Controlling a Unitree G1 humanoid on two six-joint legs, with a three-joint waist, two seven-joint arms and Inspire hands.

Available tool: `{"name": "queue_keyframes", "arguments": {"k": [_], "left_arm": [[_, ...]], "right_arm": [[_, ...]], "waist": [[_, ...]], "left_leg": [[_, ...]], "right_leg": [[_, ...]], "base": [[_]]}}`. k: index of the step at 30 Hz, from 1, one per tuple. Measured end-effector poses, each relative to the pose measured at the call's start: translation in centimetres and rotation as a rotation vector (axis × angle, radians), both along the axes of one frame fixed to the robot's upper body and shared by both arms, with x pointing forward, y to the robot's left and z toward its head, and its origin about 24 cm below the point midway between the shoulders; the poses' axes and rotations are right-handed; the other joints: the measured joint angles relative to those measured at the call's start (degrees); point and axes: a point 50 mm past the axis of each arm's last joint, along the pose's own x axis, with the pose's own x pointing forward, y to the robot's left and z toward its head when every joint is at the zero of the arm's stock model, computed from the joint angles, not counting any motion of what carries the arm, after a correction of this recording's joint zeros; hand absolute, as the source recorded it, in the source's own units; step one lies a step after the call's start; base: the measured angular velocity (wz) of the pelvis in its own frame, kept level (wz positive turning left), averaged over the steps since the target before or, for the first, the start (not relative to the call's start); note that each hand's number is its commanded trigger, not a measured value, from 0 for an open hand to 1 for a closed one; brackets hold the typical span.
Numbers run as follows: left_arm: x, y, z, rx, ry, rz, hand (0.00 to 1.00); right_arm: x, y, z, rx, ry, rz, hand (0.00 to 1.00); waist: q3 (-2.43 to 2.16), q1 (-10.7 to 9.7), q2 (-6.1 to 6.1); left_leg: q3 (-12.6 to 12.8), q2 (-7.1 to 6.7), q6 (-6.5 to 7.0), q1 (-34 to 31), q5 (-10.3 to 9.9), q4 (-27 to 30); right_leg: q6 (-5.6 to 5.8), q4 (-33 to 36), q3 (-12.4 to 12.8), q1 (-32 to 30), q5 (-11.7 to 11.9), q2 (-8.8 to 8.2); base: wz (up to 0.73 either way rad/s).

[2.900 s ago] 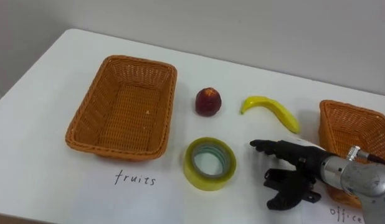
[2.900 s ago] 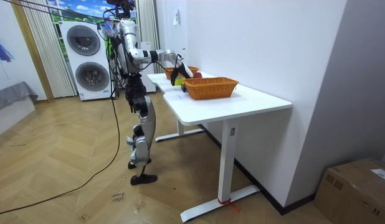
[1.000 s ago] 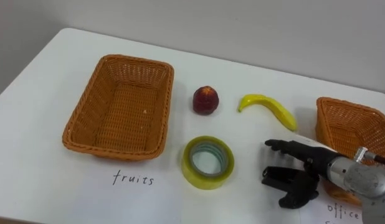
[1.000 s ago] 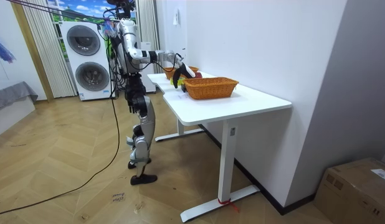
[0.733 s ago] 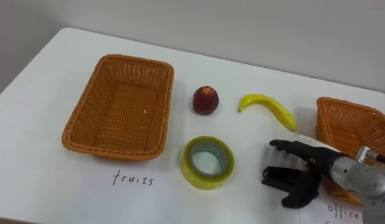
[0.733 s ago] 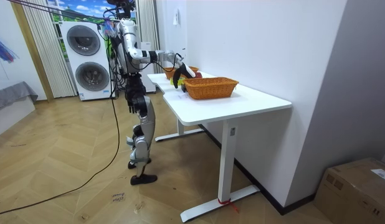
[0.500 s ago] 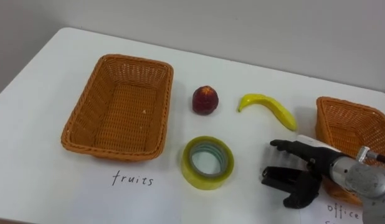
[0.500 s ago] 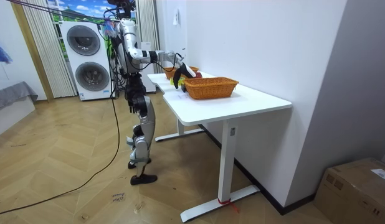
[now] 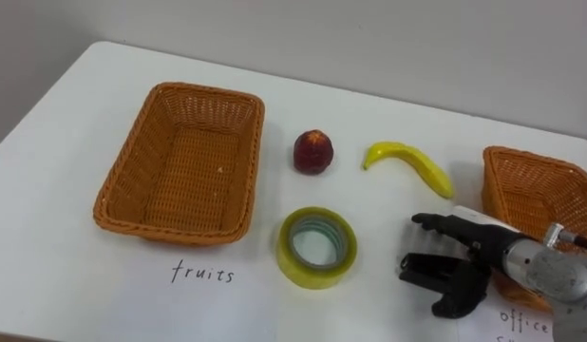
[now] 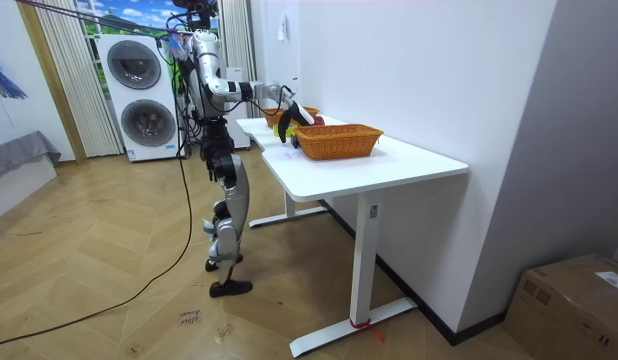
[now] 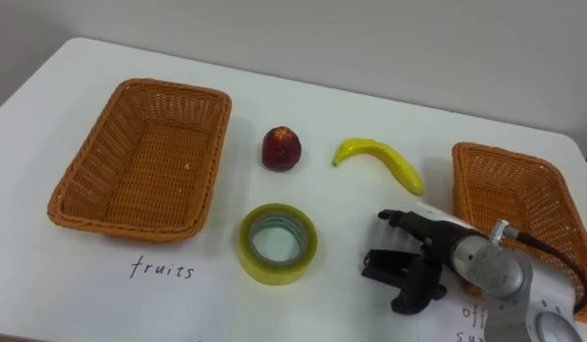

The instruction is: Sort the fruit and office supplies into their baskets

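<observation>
Beside tape roll (image 9: 317, 248), empty right hand (image 9: 471, 258)

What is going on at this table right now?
A humanoid robot is sorting things into two baskets. Its right hand is open over the table, between the tape and the right basket, holding nothing. The red fruit, banana and tape lie on the table between the baskets. The left basket is empty.
</observation>
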Motion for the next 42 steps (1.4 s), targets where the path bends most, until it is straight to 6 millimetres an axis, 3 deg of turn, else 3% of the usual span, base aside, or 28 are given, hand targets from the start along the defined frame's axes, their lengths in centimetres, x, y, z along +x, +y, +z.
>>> {"name": "queue_keyframes", "arguments": {"k": [24, 33, 37, 42], "left_arm": [[1.0, -0.1, 0.0, 0.001, -0.023, -0.017, 0.00], [1.0, -0.1, 0.1, 0.043, -0.006, -0.027, 0.00], [1.4, -0.3, 0.1, 0.058, -0.017, -0.027, 0.00], [1.6, -0.5, 0.1, 0.065, -0.017, -0.024, 0.00]], "right_arm": [[-0.2, 1.3, -0.9, -0.064, 0.031, 0.016, 0.00], [0.0, 1.3, -1.6, -0.080, 0.030, -0.018, 0.00], [0.1, 1.2, -1.7, -0.085, 0.018, -0.031, 0.00], [0.3, 1.1, -1.7, -0.089, 0.009, -0.043, 0.00]], "waist": [[-0.03, 2.14, 0.02], [-0.36, 2.38, 0.68], [-0.74, 2.35, 1.51], [-0.67, 2.35, 1.98]], "left_leg": [[1.02, 0.62, -0.03, 0.51, 0.00, -0.33], [0.97, 0.75, -0.08, 0.21, 0.03, 0.21], [0.96, 0.79, -0.09, 0.21, 0.04, 0.28], [0.96, 0.78, -0.14, 0.21, 0.07, 0.19]], "right_leg": [[-0.21, -0.04, 1.61, -0.08, 0.74, 0.70], [-0.36, 0.05, 1.49, -0.04, 1.09, 0.74], [-0.36, 0.05, 1.38, -0.02, 1.14, 0.73], [-0.36, 0.04, 1.31, -0.06, 1.14, 0.78]], "base": [[-0.03], [0.00], [0.00], [0.00]]}}
